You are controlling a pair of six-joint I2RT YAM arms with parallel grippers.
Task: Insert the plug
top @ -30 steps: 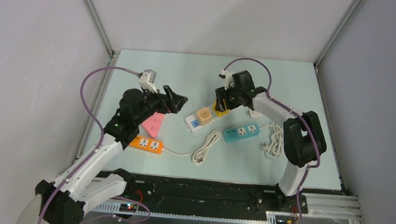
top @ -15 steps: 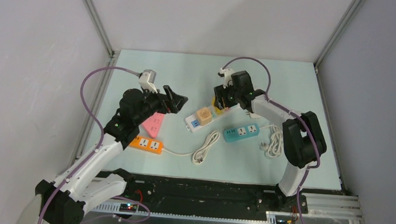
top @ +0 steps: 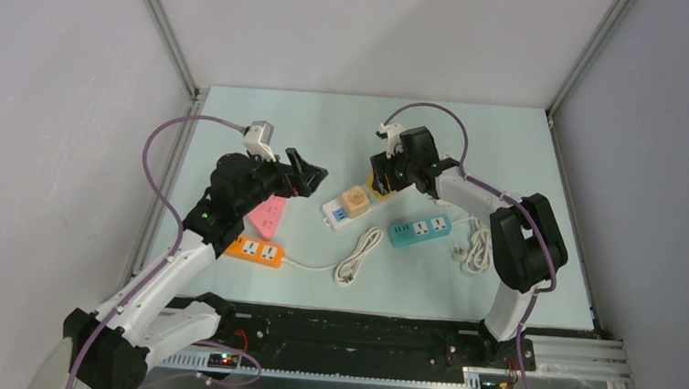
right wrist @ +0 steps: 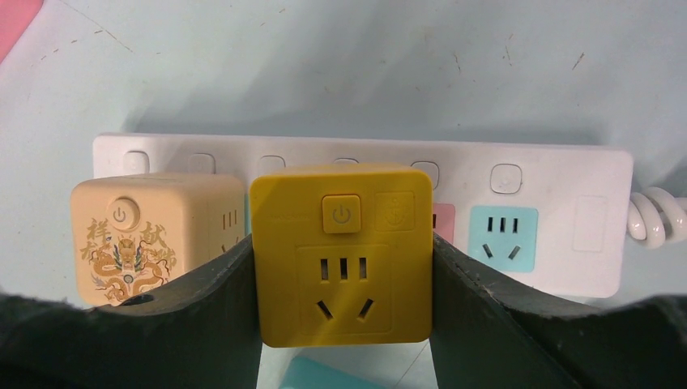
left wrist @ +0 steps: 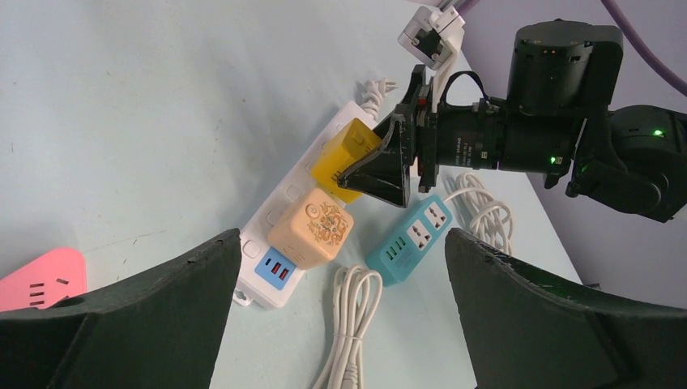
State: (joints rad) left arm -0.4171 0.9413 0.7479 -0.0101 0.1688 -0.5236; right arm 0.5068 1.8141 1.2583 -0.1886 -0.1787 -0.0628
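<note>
Since the prongs must drop squarely, the right claw (right wrist: 342,263) clamps the yellow plug (right wrist: 340,219) level over the white strip (right wrist: 551,174), at 3 o'clock from the beige cube (right wrist: 154,235). Left claw (top: 308,175) gapes empty

The square yellow plastic cube adapter (right wrist: 340,253) conceals its prongs; seating in the long white power strip (right wrist: 559,174) appears partial but is unconfirmable. The flat pink socket block (left wrist: 39,279) is cropped at the frame edge.
</note>
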